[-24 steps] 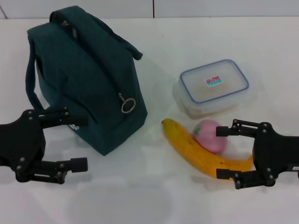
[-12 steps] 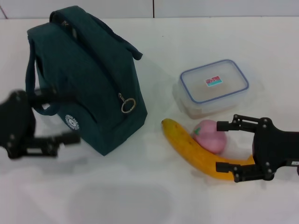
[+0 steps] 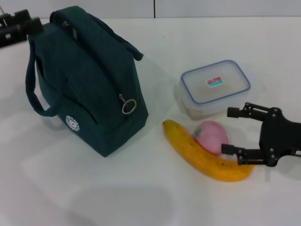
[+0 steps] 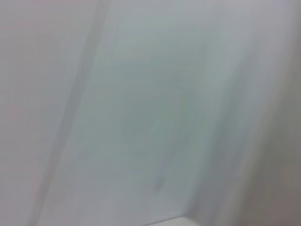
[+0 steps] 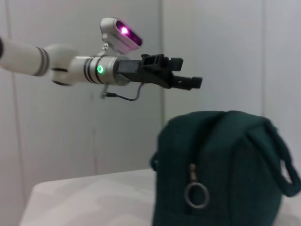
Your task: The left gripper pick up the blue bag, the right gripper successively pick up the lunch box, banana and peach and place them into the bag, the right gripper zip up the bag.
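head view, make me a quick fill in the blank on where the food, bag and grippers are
1. The peach lies between the lunch box and the ____.
2. The bag stands to the robot's ____ of the lunch box.
3. The right gripper is open, its fingers either side of the space beside the ____.
4. The left gripper is raised at the far left, above the bag's top, holding ____.

Missing words: banana; left; peach; nothing

Black right claw (image 3: 235, 132) with thin fingers; left claw (image 5: 186, 75) black on silver-and-white wrist, green light.
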`<action>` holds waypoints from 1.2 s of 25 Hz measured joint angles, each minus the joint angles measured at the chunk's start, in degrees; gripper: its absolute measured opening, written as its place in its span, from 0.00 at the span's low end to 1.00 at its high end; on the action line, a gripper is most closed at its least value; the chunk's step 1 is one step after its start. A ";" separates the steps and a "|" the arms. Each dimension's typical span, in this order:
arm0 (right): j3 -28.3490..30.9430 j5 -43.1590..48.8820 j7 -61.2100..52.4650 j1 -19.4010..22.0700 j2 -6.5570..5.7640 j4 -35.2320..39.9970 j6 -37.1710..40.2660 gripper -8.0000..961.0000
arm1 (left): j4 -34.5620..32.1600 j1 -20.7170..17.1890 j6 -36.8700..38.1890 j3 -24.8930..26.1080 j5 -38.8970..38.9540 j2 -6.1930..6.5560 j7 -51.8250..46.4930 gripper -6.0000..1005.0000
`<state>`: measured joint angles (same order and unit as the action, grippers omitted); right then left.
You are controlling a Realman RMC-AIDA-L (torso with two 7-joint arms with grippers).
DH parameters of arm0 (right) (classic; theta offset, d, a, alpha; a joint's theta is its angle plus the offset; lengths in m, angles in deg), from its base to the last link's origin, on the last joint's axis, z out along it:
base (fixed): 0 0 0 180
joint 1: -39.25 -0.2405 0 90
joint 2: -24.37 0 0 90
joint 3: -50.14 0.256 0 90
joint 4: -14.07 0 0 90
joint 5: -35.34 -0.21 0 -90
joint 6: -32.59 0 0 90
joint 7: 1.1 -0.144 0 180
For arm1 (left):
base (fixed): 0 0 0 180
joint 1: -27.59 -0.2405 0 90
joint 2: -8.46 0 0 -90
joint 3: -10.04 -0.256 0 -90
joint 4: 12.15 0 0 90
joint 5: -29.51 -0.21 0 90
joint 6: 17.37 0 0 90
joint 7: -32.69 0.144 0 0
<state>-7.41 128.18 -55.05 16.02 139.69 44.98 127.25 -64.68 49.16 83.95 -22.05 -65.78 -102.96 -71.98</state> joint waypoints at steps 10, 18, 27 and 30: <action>7.40 -0.14 2.67 0.47 -0.04 -3.22 -1.92 0.88 | -23.56 3.75 -3.62 -2.45 -21.17 0.60 -35.68 0.84; 8.44 -0.20 4.18 0.73 -0.13 -3.53 -1.99 0.88 | -28.96 5.05 0.88 -9.48 -27.99 1.13 -54.11 0.83; 8.51 -0.21 4.46 0.74 -0.24 -3.17 -1.75 0.88 | -22.94 8.28 0.89 -11.44 -28.43 -0.05 -54.64 0.81; 8.51 -0.22 4.62 0.74 -0.22 -3.39 -1.69 0.88 | -20.49 9.13 0.12 -11.47 -28.55 -0.01 -53.18 0.80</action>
<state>1.10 127.96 -50.43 16.76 139.48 41.59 125.57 -85.17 58.29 84.07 -33.52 -94.34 -102.97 -125.16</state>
